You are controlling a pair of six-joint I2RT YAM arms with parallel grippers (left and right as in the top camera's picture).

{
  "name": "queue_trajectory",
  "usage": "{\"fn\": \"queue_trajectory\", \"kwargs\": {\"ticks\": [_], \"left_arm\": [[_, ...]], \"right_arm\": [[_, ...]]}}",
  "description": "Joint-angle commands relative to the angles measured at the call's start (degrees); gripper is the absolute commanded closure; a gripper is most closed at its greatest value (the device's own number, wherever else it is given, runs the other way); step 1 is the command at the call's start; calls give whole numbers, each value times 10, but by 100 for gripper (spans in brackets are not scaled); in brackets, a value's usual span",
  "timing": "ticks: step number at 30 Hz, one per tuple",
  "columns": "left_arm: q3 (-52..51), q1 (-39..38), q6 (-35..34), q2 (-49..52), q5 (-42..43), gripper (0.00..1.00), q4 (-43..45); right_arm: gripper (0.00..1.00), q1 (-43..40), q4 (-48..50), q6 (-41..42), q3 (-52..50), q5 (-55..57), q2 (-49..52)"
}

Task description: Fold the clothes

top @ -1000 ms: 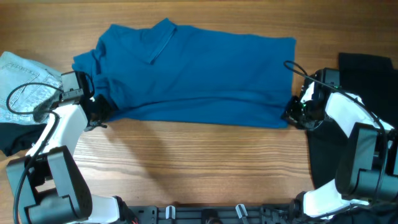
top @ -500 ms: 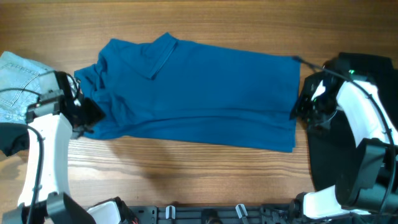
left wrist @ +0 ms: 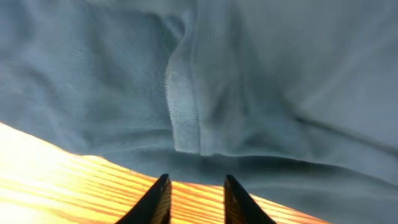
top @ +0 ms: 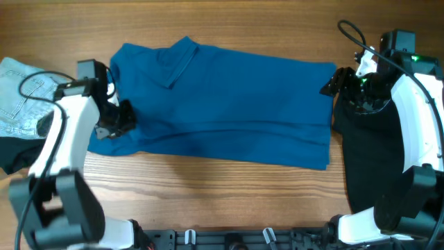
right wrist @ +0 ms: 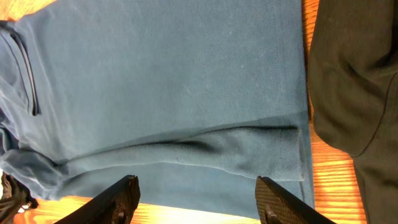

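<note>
Left gripper: the left gripper (top: pixel 116 125) is low over the left end of the shirt. In its wrist view the left gripper (left wrist: pixel 196 200) has its fingers parted, with only bare wood between them. It is open and holds nothing.

Right gripper: the right gripper (top: pixel 331 82) hangs at the far right corner of the shirt. From its own camera the right gripper (right wrist: pixel 199 202) is spread wide and empty, well above the cloth.

Just ahead of the left gripper: a bunched sleeve (left wrist: pixel 186 112), its hem standing in a ridge and touching the shirt's cloth.

Shirt: the deep-blue shirt (top: pixel 229 97) lies flat across the middle of the table (top: pixel 208 201). Its collar (top: pixel 182 52) is at the far left and its bottom hem at the right.

Done so far: the near long edge seems to be turned over onto the body. A folded band runs left to right across the shirt (right wrist: pixel 174 81), with a shadowed crease above it.

Left on the shirt: by my reading, most of it. The left sleeve is crumpled rather than tucked, the far side shows no fold, and no crosswise fold has been made.

Other clothes: pale jeans (top: pixel 17 97) lie rumpled at the far left edge. A black garment (top: pixel 374 160) lies at the right, just beside the shirt's hem, and shows as the black garment (right wrist: pixel 354 81) from the right wrist. Neither looks folded.

Overall: early in the task, with one fold in on one garment.
</note>
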Motion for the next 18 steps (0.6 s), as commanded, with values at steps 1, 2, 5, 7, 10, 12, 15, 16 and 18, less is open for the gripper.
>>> {"fn": "queue_trajectory", "kwargs": {"ticks": [1, 2, 5, 7, 10, 12, 15, 16, 18], "left_arm": [[-9, -5, 6, 74, 21, 71, 13], [-9, -6, 6, 89, 21, 71, 19], [-9, -7, 8, 106, 21, 67, 51], [-9, -7, 8, 106, 24, 74, 71], [-5, -6, 8, 105, 130, 95, 81], [-5, -6, 3, 105, 193, 96, 106], [-5, -6, -20, 105, 204, 79, 154], [-5, -6, -27, 105, 204, 76, 170], [-5, -6, -27, 105, 204, 74, 206]], "right_arm": [[34, -2, -1, -11, 10, 5, -9], [34, -2, -1, -11, 10, 5, -9], [34, -2, 2, -11, 10, 5, -9], [34, -2, 4, -11, 10, 5, -9], [32, -2, 11, -11, 10, 4, -9], [33, -2, 13, -11, 10, 5, -9], [33, -2, 13, -11, 10, 5, -9], [33, -2, 13, -11, 10, 5, -9], [33, -2, 13, -11, 10, 5, -9]]}}
